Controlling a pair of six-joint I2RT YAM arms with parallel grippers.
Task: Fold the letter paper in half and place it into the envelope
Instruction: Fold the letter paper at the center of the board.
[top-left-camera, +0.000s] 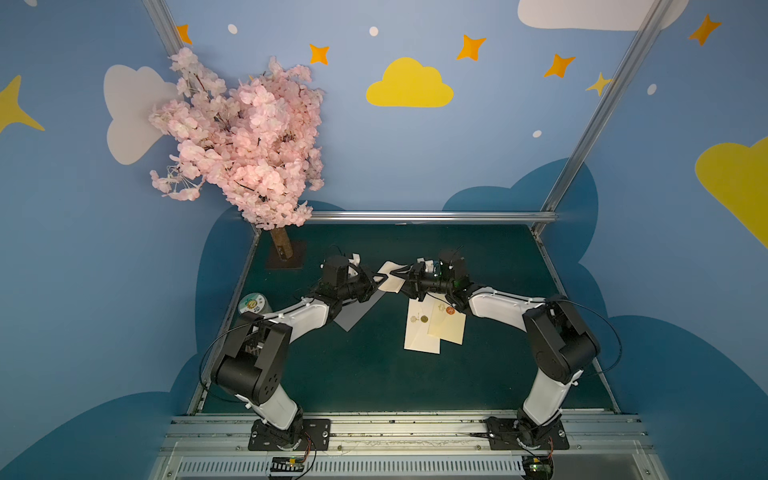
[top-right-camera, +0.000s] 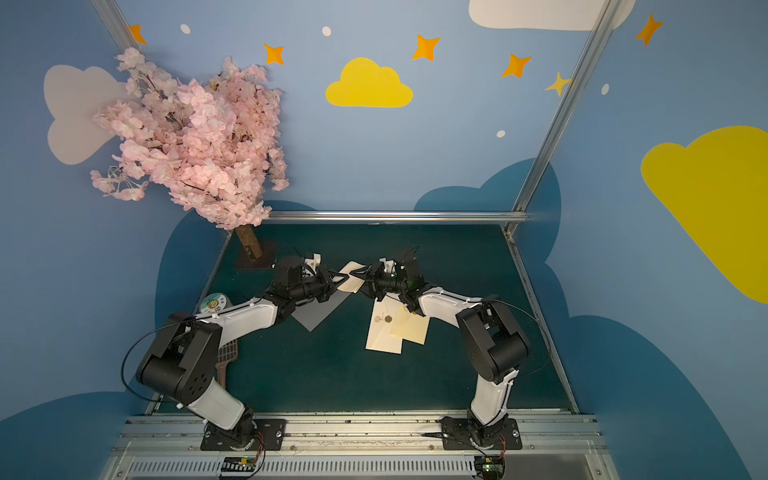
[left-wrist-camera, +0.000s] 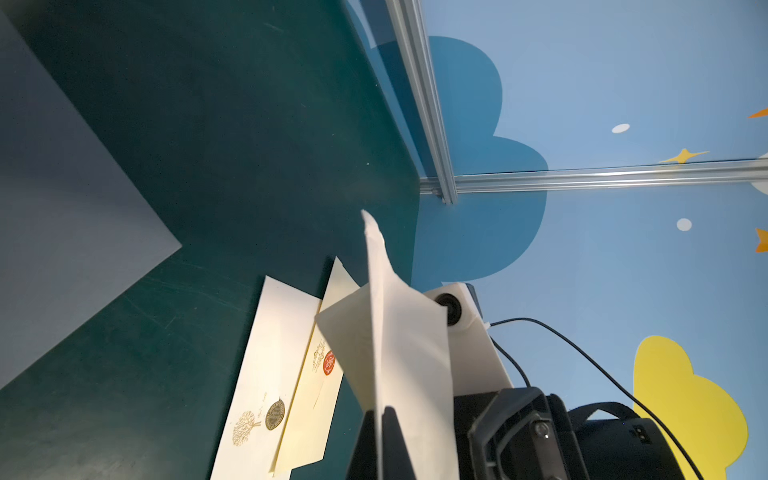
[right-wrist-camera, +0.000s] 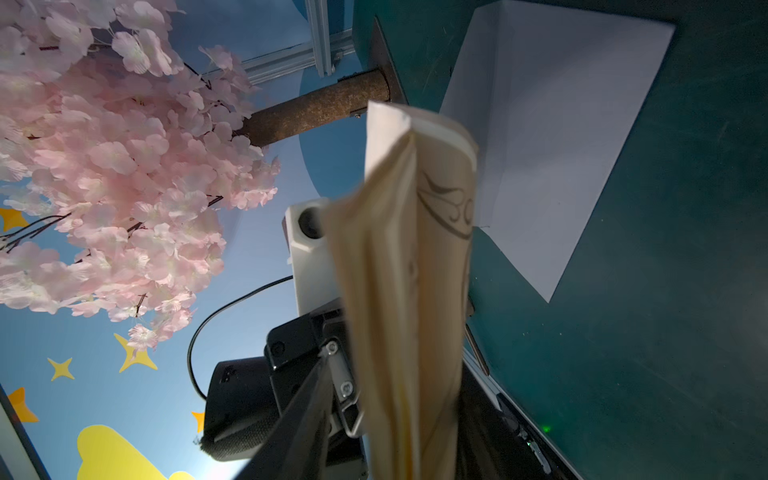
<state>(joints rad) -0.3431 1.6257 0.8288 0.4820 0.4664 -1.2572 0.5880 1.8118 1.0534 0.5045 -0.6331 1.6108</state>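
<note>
Pink blossom tree (top-left-camera: 245, 137), round roll (top-left-camera: 253, 303)

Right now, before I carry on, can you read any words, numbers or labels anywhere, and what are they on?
No text is legible.
Red seal on the cream envelope: too blurred.
Script beside it: too small.
Gold seal and tree emblem on the white envelope: no readable letters.
Round label on the roll: too small.
Held paper: a dark flourish only.
</note>
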